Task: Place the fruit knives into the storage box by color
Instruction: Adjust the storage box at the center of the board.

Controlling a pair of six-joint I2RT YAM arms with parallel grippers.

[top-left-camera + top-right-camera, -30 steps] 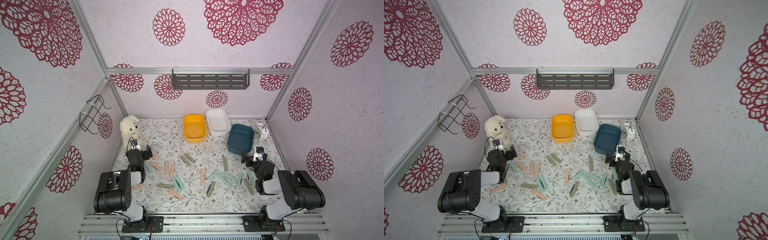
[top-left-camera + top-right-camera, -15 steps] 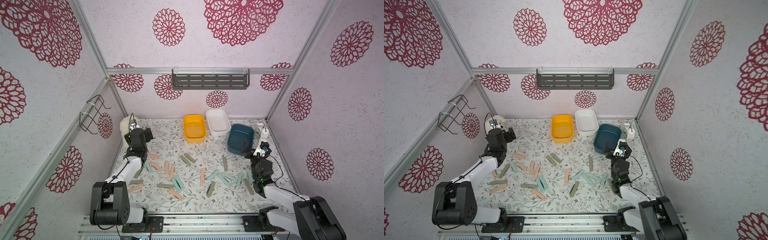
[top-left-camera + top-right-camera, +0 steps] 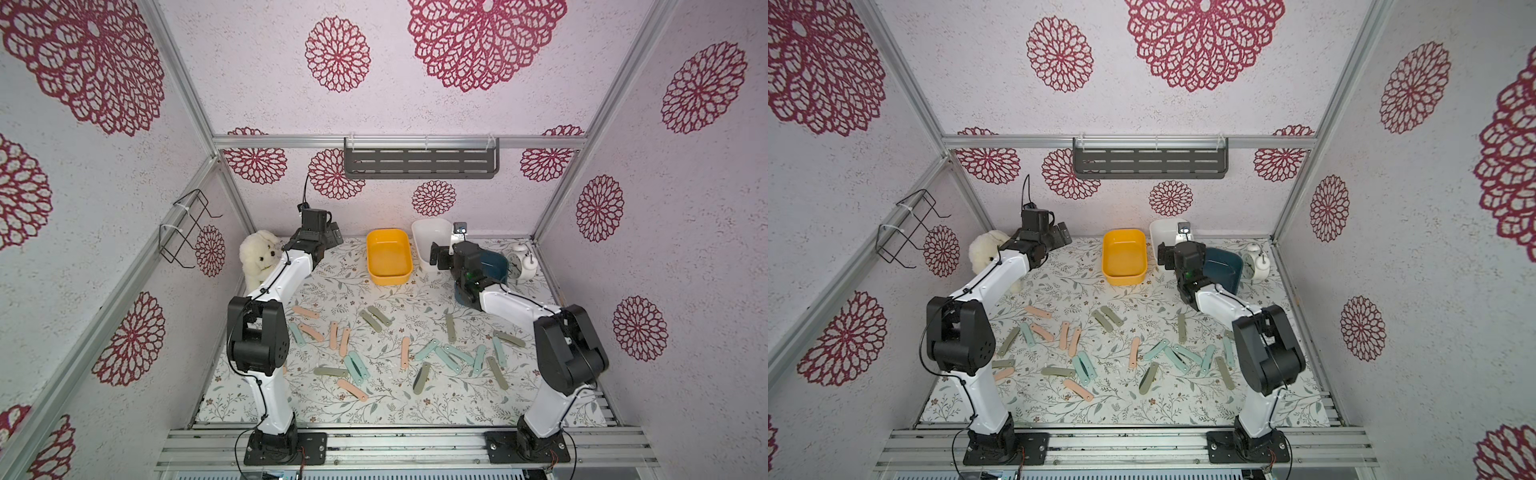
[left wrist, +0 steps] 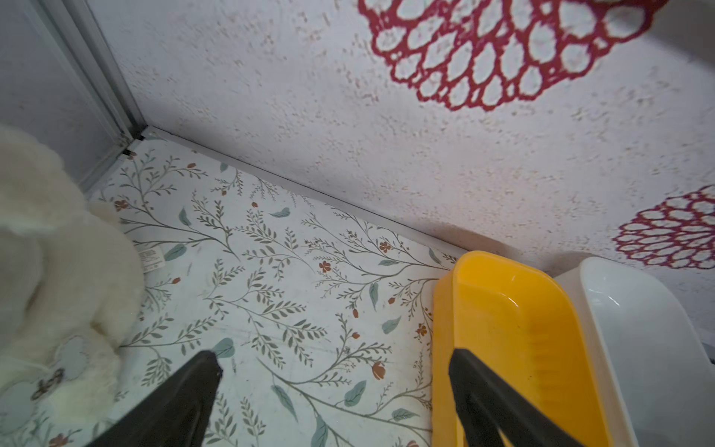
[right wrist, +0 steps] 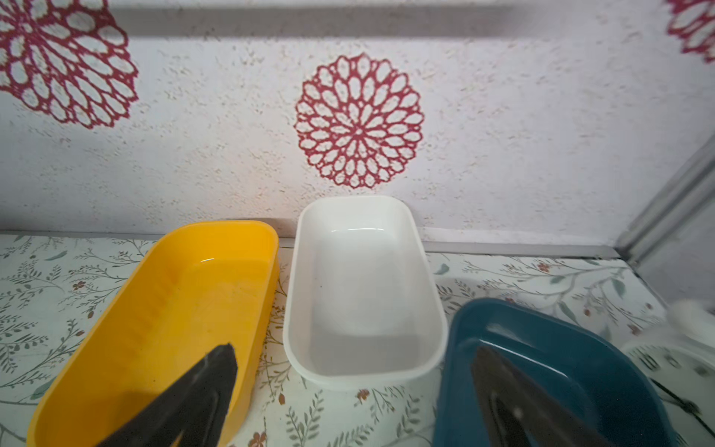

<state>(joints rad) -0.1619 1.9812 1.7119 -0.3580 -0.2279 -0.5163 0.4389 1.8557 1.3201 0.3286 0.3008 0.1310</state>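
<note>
Several fruit knives lie scattered over the front half of the floral table: peach-pink (image 3: pixel 305 311), olive (image 3: pixel 370 321) and mint (image 3: pixel 446 355). Along the back wall stand the storage boxes: yellow (image 3: pixel 388 257), white (image 3: pixel 430 243) and dark teal (image 3: pixel 494 264), all holding nothing. My left gripper (image 3: pixel 332 232) hangs open above bare table between the plush dog and the yellow box (image 4: pixel 514 309). My right gripper (image 3: pixel 436 255) is open too, raised in front of the white box (image 5: pixel 360 278). Neither holds anything.
A white plush dog (image 3: pixel 259 257) sits at the back left. A white alarm clock (image 3: pixel 521 262) stands right of the teal box. On the back wall hangs a grey slotted shelf (image 3: pixel 419 160), and on the left wall a black wire rack (image 3: pixel 187 228).
Both arms have unfolded from low poses over the knives and reached up toward the back wall. The grippers stayed open. No knife has moved.
</note>
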